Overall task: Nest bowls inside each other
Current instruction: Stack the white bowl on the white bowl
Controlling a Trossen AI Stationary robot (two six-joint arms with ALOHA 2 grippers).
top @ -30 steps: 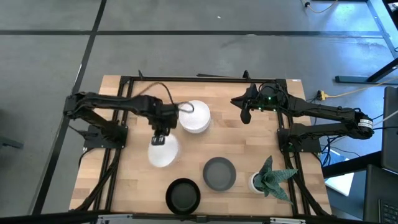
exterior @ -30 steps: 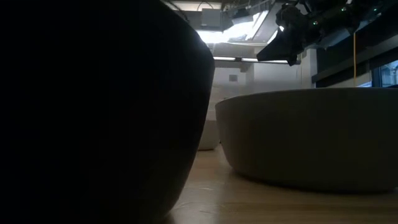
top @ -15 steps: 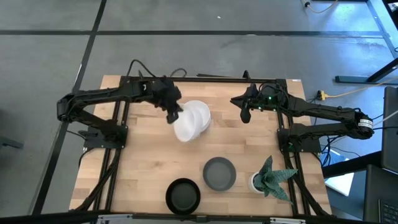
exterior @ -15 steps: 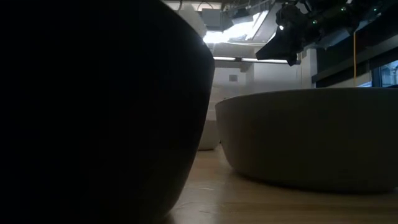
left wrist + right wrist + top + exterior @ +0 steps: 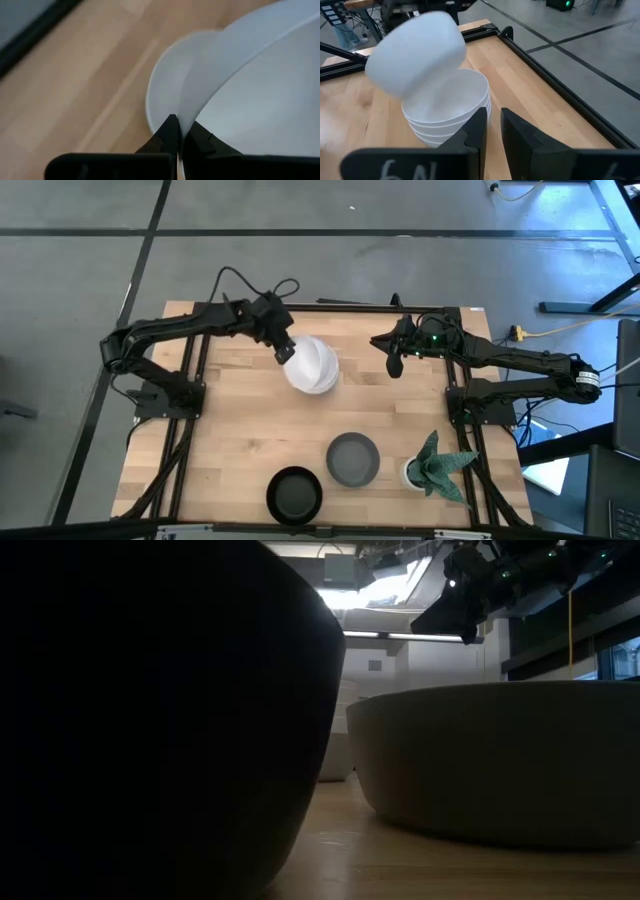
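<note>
My left gripper (image 5: 286, 352) is shut on a glossy white bowl (image 5: 415, 50) and holds it tilted over a stack of white bowls (image 5: 447, 117) near the table's far middle. The stack rests on the wood by its base. A matte grey bowl (image 5: 352, 458) and a black bowl (image 5: 294, 493) stand apart near the near edge; in the low view they fill the foreground as the black bowl (image 5: 150, 720) and the grey bowl (image 5: 500, 760). My right gripper (image 5: 395, 367) hangs in the air to the right of the stack, fingers nearly together, holding nothing. My left gripper pinches the white bowl's rim (image 5: 186, 125), one finger (image 5: 167, 132) outside the wall and one finger (image 5: 205, 142) inside it. It comes slanting down from the far left. The bowl hangs tilted, its low edge at the stack's top bowl; whether they touch I cannot tell.
A small white pot with a spiky green plant (image 5: 435, 465) stands by the near right corner, close to the grey bowl. A black frame (image 5: 330, 306) runs round the table. Bare wood (image 5: 230, 430) lies left of the middle.
My left gripper has carried the white bowl up from above the table's left middle, toward the far edge and rightward over the stack. The bowl, already held in the air a second ago, now hangs tilted above the stack. The right arm has kept still.
</note>
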